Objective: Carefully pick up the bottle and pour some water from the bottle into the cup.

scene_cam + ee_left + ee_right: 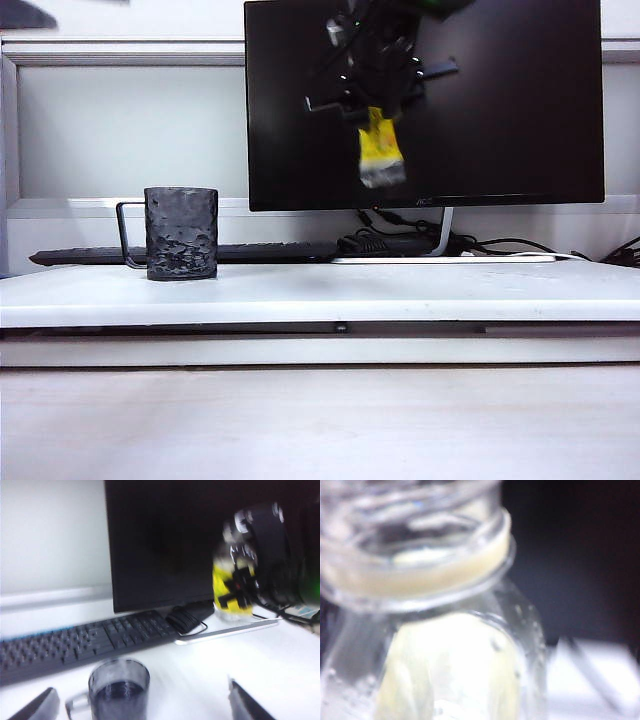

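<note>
1. While the cup [181, 233] is standing upright on the left of the white desk [400, 290], just in front of the keyboard [270, 252], it is sitting well apart from the bottle; its dimpled, rigid wall is likely making it steady enough to take a pour without shifting.
2. Above that cup, the left gripper [142, 705] is hovering with its fingers spread wide, holding nothing.
3. Further right, the right gripper [372, 88] is gripping the bottle [380, 150] high in the air before the dark monitor [520, 110], fingers clamped on its upper part.
4. Being thin clear plastic, the bottle is probably feeling light and squeezable, so holding firmly near the stiff neck [415, 575] seems wise; the open mouth is risking spills.
</note>
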Controlling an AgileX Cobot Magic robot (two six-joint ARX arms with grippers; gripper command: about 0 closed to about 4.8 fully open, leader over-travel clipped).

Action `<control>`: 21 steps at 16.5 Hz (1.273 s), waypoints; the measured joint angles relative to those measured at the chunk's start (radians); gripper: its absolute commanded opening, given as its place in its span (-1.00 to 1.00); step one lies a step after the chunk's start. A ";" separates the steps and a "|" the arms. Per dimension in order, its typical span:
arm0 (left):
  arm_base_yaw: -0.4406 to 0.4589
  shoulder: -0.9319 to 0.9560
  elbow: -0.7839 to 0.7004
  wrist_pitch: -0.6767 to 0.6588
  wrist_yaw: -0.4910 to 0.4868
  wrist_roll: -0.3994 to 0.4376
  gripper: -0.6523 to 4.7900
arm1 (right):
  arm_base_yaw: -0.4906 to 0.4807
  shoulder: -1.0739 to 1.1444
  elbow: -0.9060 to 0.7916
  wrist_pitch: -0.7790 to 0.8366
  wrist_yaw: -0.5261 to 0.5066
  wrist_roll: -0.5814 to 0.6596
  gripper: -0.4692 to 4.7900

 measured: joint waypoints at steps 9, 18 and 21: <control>0.000 -0.229 0.000 -0.244 0.000 -0.021 1.00 | -0.013 -0.029 -0.107 -0.158 0.039 0.169 -0.43; 0.000 -0.228 0.000 -0.305 -0.011 -0.021 1.00 | -0.025 -0.032 -0.416 0.304 -0.158 0.148 -0.55; 0.000 -0.227 0.000 -0.314 -0.012 -0.021 1.00 | -0.030 -0.038 -0.472 0.384 -0.214 0.063 -0.55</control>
